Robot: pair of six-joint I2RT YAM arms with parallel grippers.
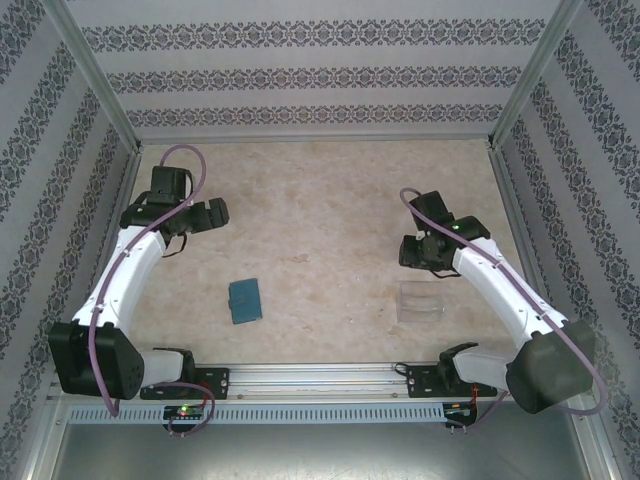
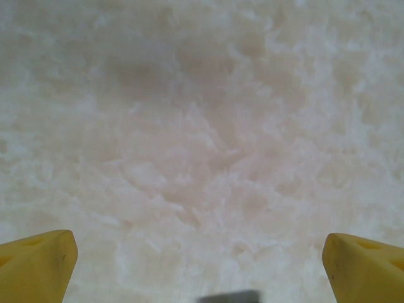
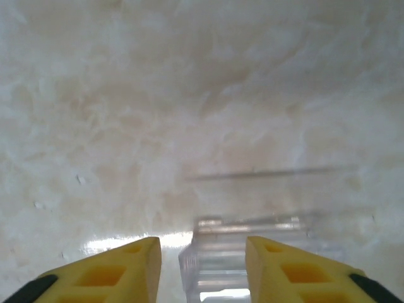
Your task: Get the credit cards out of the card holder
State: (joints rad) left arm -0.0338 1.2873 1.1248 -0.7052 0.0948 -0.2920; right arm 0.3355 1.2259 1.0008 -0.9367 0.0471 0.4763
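Overhead and wrist views of the two-arm workspace. The card holder point(image 1: 244, 301) – a small teal-blue wallet – lies flat and folded shut on the marbled table point(image 1: 330, 220), near the front edge and left of centre, closer to the left arm's base than to the right's. It touches neither arm.

The left gripper point(image 1: 212, 214) hangs over the far left part of the table, well apart from the card holder. In its wrist view the yellow fingertips point(image 2: 38, 265) sit at opposite corners, jaws spread wide, with bare tabletop between them.

The right gripper point(image 1: 412, 250) is over the right half of the table, just beyond a clear plastic box point(image 1: 422, 303) that rests on the surface. In its wrist view the yellow fingers point(image 3: 107, 274) stand partly apart – a narrower gap than on the left – and clamp nothing; the box shows through that gap, lower down on the table.

Patterned wall panels point(image 1: 320, 80) enclose the table on three sides.
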